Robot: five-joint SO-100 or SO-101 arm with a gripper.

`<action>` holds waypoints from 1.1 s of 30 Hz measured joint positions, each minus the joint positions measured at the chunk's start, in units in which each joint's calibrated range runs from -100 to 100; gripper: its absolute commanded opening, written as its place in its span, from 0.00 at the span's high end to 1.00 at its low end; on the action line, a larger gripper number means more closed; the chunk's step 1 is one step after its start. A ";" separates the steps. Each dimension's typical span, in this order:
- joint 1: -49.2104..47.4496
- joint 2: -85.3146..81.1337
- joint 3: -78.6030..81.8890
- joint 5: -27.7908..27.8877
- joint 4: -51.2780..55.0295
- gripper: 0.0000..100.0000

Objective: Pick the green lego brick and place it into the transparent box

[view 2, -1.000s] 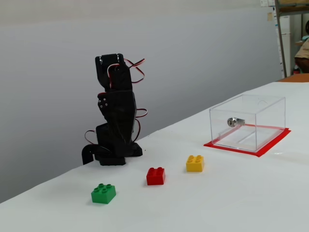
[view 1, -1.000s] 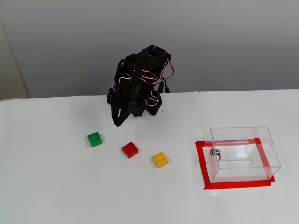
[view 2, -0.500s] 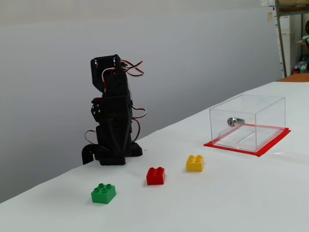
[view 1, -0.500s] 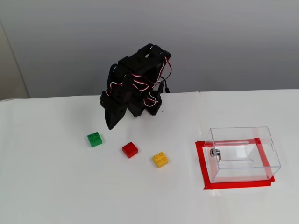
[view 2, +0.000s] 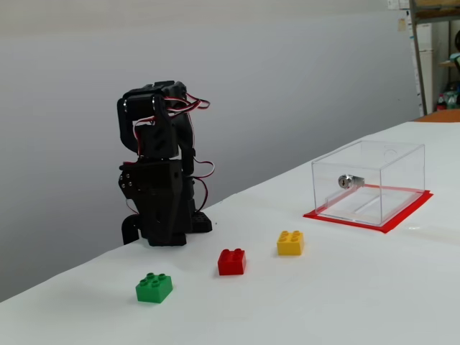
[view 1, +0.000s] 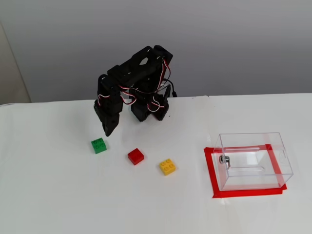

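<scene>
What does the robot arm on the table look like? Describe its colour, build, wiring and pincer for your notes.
The arm is matt black all over, built from blocky, angular segments on a black base at the table's far edge. Loose red, white and dark wires loop between the joints in both fixed views. Its black pincer tapers to a narrow point. No labels or markings are visible.

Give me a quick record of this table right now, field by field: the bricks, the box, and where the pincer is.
target: small green plastic brick, alone on the white table, untouched
other bricks: red brick and yellow brick, in a loose row toward the box
container: clear plastic box inside a red tape outline, nothing visible inside except a metal fitting
pincer: pointing down, above and just behind the green brick, holding nothing
pincer opening: closed
</scene>
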 measured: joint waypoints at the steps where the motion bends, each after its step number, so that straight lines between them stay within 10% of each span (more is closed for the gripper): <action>1: 0.00 0.85 -0.97 0.00 0.00 0.98; 33: -2.46 11.50 -0.97 1.03 -9.25 0.74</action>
